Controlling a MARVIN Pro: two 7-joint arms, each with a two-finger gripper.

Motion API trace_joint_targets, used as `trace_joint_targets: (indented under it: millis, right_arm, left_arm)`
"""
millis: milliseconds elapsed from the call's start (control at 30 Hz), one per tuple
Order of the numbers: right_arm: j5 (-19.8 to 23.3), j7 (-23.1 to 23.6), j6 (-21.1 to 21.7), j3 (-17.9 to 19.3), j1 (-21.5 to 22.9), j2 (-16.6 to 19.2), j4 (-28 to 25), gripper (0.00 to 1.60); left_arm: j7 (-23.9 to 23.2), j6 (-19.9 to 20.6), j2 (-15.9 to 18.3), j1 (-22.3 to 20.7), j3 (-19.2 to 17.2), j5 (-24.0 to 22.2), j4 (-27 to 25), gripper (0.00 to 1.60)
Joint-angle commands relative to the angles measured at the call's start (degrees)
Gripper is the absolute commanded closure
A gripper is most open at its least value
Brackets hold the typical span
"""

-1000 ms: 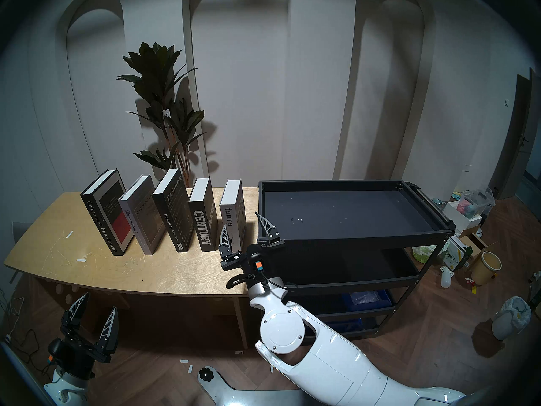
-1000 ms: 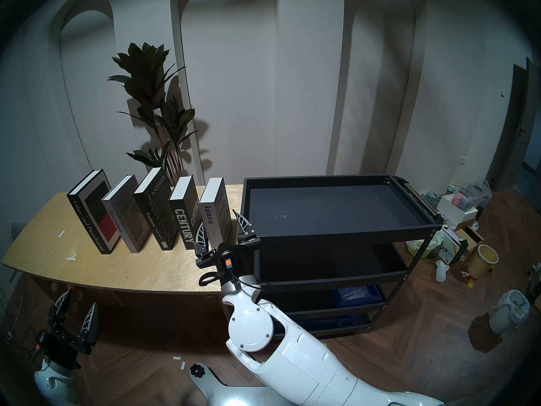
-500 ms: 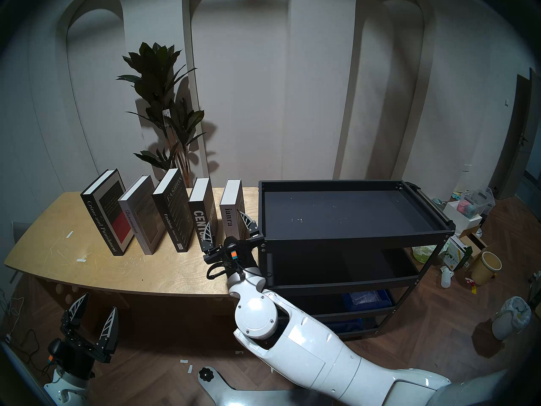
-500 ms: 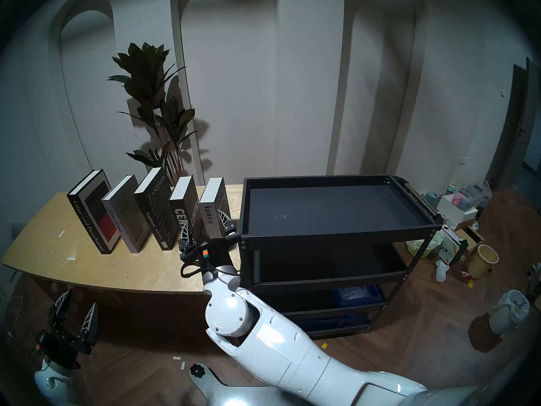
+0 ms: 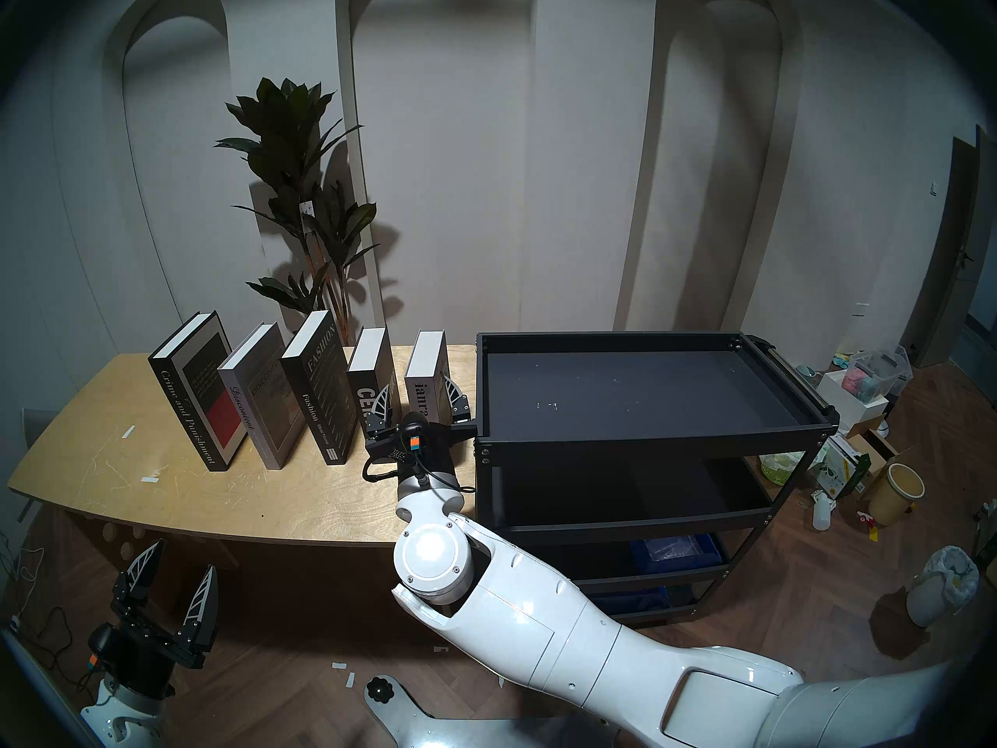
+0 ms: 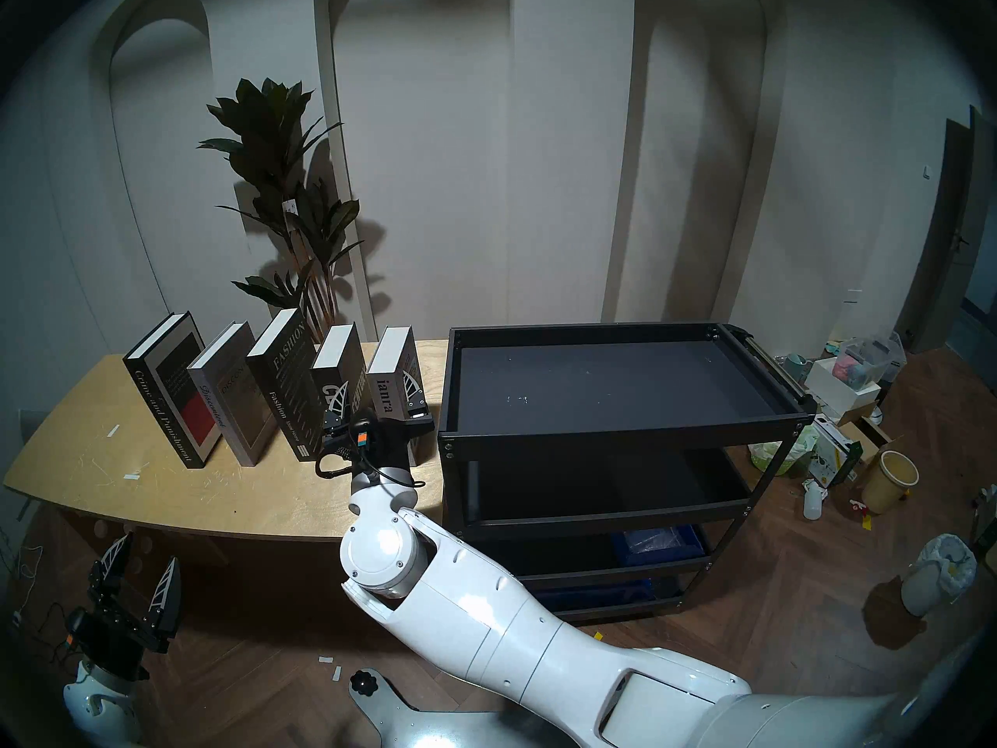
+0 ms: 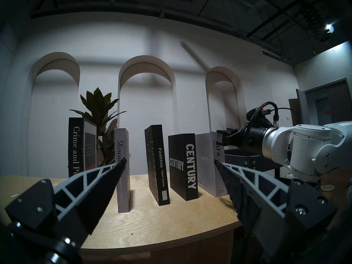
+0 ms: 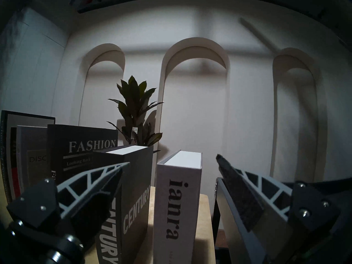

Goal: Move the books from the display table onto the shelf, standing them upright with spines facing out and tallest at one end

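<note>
Five books stand upright in a row on the wooden desk (image 5: 162,493), none on the black shelf (image 5: 647,439) beside it. From the robot's left they are Crime and Punishment (image 5: 186,401), Discontent (image 5: 245,417), Fashion (image 5: 315,401), Century (image 5: 362,388) and ianra (image 5: 422,385), the last one nearest to the shelf. The right gripper (image 5: 416,396) has its fingers wide apart, one finger on each side of the ianra book, and it is not pressing it. The left gripper (image 5: 175,574) hangs low in front of the desk, fingers apart and holding nothing
</note>
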Motion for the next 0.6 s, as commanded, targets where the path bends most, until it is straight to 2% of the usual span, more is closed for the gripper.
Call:
trace_joint_targets:
  millis: [0, 100, 167, 400, 567]
  right_arm:
    - [2.95, -6.16, -2.98, -1.87, 4.47, -4.85, 2.91, 0.00]
    - [4.96, -11.25, -4.57, -3.04, 5.99, -6.69, 5.95, 0.00]
    - [5.57, -11.67, -5.00, -3.25, 6.50, -7.02, 6.73, 0.00]
    - [9.94, -17.49, -8.34, -5.75, 9.77, -10.38, 13.40, 0.00]
    - [12.70, -18.37, -10.61, -6.26, 11.76, -12.47, 17.49, 0.00]
  left_arm:
    - [-0.10, -0.11, 0.08, -0.10, -0.05, -0.03, -0.54, 0.00]
    - [-0.11, -0.11, 0.08, -0.09, -0.06, -0.04, -0.57, 0.00]
    - [-0.11, -0.11, 0.07, -0.08, -0.06, -0.04, -0.58, 0.00]
    - [-0.11, -0.11, 0.06, -0.05, -0.07, -0.05, -0.65, 0.00]
    - [-0.11, -0.11, 0.05, -0.02, -0.08, -0.06, -0.69, 0.00]
